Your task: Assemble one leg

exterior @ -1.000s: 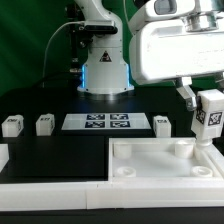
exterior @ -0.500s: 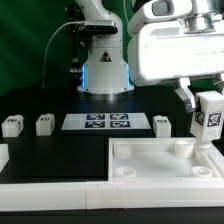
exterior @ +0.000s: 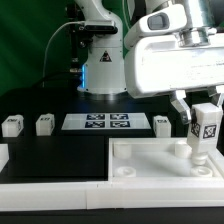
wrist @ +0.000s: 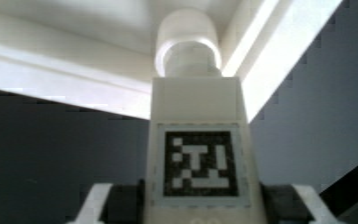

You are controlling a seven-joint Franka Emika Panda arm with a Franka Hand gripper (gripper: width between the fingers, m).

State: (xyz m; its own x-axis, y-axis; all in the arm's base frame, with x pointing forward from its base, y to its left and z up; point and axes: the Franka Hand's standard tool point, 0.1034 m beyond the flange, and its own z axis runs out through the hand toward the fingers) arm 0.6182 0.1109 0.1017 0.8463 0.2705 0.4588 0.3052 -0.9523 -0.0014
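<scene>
My gripper (exterior: pixel 203 108) is shut on a white leg (exterior: pixel 202 132) with a black-and-white tag on its side. It holds the leg upright at the exterior view's right, its lower end over the near right corner of the large white tabletop (exterior: pixel 150 168). In the wrist view the leg (wrist: pixel 201 140) fills the middle between the two fingers (wrist: pixel 105 205), pointing at a rounded white socket (wrist: pixel 190 45) on the tabletop's rim. I cannot tell whether the leg's tip touches the socket.
Three more small white legs lie on the black table: two at the exterior view's left (exterior: pixel 13 125), (exterior: pixel 44 124) and one (exterior: pixel 163 123) near the gripper. The marker board (exterior: pixel 97 122) lies in the middle. The robot's base (exterior: pixel 104 70) stands behind. A white ledge (exterior: pixel 50 188) runs along the front.
My gripper has moved with the leg toward the exterior view's left and down, bringing it over the tabletop's near right corner.
</scene>
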